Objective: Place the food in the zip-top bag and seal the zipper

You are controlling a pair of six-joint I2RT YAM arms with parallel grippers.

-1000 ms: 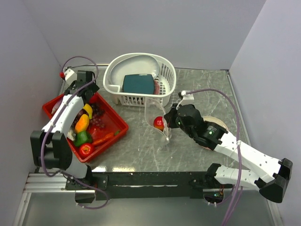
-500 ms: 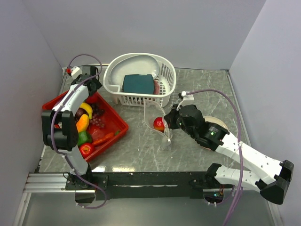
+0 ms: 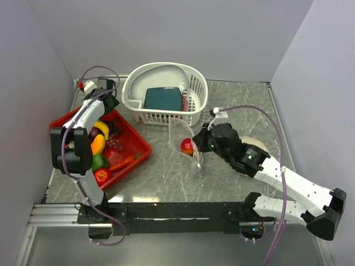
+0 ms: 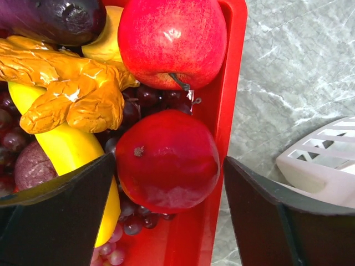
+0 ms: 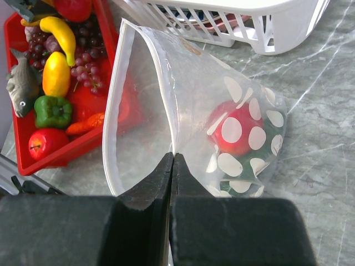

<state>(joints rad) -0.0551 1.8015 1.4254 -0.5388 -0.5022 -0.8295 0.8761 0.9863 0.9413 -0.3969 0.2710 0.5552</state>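
Observation:
The zip-top bag (image 3: 184,133), clear with white spots, stands open at the table's middle with a red tomato (image 3: 187,146) inside, also clear in the right wrist view (image 5: 236,130). My right gripper (image 3: 198,145) is shut on the bag's rim (image 5: 172,158) and holds its mouth open toward the tray. My left gripper (image 3: 104,98) is open at the far end of the red tray (image 3: 143,145). Its jaws stand on either side of a red round fruit (image 4: 166,160) without touching it. A red apple (image 4: 172,41), a yellow banana (image 4: 66,149) and grapes (image 4: 138,105) lie around it.
A white slotted basket (image 3: 194,83) with a teal block (image 3: 162,98) stands at the back, just behind the bag. The tray also holds a green pepper (image 5: 52,111), a toy fish (image 5: 22,83) and another tomato (image 5: 47,142). A round disc (image 3: 256,148) lies under the right arm.
My left arm has shifted a little at the tray's far end and lowered over the red fruit. My right gripper has shifted the bag slightly, still holding it.

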